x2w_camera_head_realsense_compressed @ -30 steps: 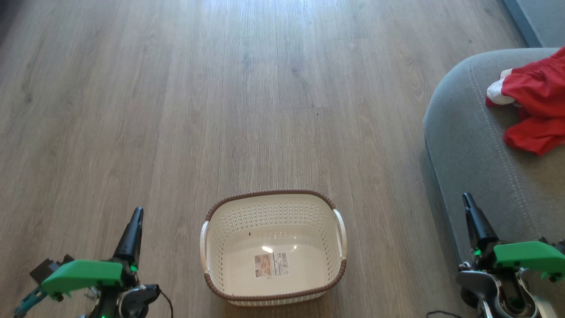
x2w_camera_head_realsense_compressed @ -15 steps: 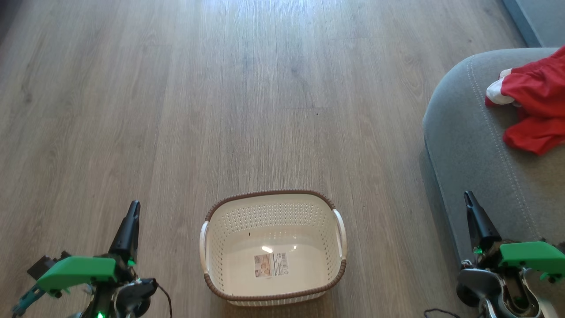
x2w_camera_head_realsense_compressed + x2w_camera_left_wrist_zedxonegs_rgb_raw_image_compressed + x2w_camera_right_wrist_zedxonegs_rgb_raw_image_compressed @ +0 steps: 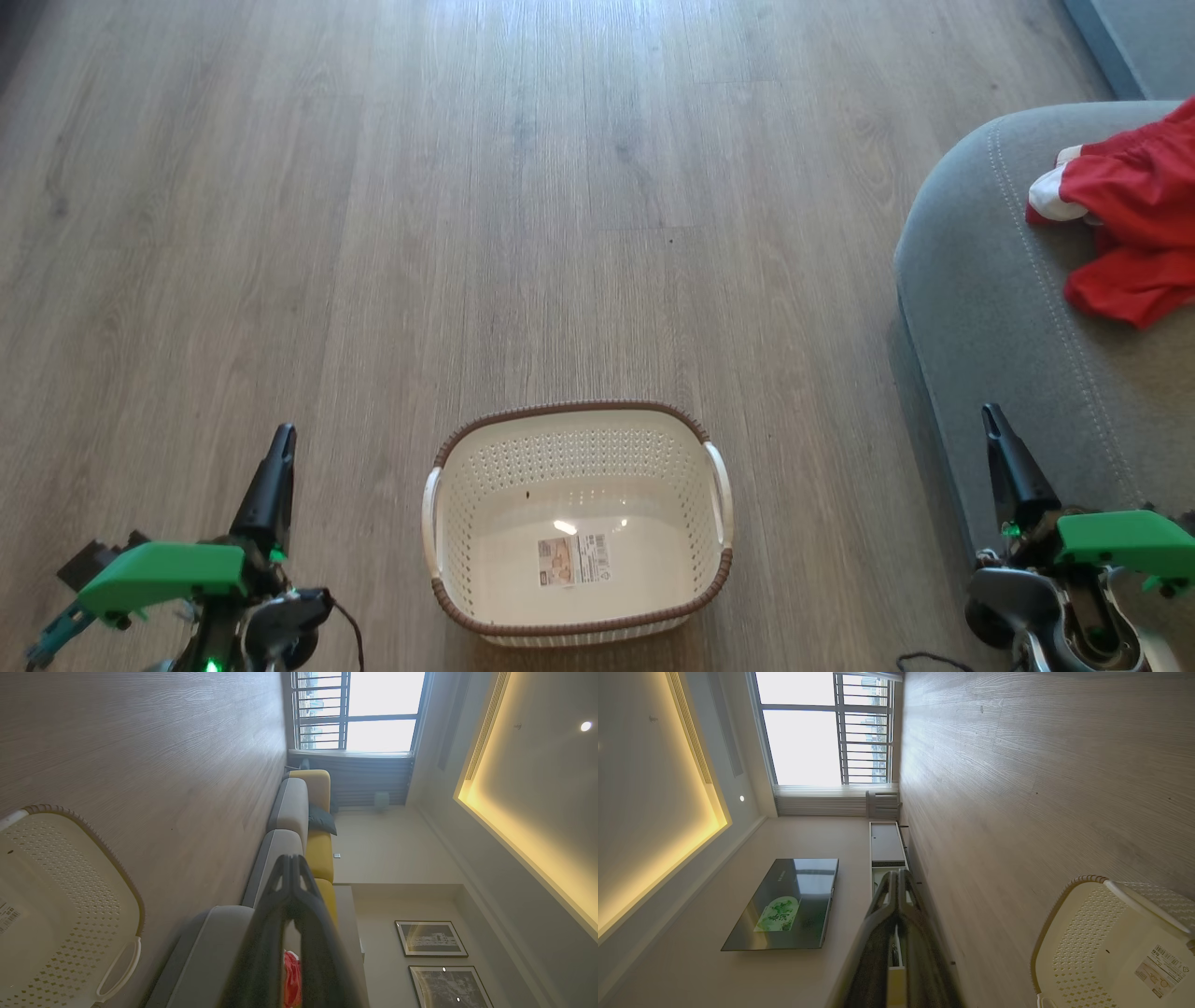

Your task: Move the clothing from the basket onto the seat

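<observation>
Over the last second both hands have stayed almost still; the basket and clothing lie as before. The left hand point(image 3: 285, 437) and right hand point(image 3: 991, 415) each show long dark tapered fingers pressed together, gripping nothing. The perforated cream plastic basket point(image 3: 577, 410), rounded-rectangular with a brown woven-look rim, stands empty on the wood-grain floor point(image 3: 467, 233) between them. The soft, crumpled red-and-white clothing point(image 3: 1130, 224) rests on the grey upholstered seat point(image 3: 990, 308), beside its pale stitched seam.
</observation>
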Controlling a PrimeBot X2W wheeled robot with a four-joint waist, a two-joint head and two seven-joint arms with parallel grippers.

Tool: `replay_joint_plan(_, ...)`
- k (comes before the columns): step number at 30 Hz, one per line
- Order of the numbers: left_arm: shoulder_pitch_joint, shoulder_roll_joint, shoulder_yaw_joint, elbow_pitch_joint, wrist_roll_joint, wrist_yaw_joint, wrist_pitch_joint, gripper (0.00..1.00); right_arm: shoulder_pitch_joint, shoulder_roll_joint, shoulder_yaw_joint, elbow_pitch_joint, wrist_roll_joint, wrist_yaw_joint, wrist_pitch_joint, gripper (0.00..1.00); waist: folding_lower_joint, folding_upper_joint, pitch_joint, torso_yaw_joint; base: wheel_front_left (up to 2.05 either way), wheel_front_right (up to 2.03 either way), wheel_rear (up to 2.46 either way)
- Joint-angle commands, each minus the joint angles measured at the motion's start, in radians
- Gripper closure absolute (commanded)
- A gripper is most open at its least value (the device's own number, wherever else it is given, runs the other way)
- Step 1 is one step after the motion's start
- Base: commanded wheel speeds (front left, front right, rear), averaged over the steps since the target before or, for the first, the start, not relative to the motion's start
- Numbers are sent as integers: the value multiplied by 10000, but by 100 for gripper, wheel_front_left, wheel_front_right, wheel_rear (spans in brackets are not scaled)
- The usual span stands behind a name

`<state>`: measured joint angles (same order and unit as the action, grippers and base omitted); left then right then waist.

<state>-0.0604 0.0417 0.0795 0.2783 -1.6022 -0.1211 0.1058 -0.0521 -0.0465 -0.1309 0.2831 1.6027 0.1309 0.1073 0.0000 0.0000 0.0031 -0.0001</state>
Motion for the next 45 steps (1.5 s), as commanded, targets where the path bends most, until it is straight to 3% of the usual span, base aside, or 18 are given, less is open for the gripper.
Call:
replay_joint_plan(1, -478, 85, 345, -329, -63, -96, 76, 100, -558, -37, 170, -383, 58, -2, 60, 100, 0, 0, 0, 1, 0, 0, 0)
replay_joint_plan(45, -477, 85, 343, -331, -64, -96, 75, 100, -558, -37, 171, -383, 59, -2, 59, 100, 0, 0, 0, 1, 0, 0, 0)
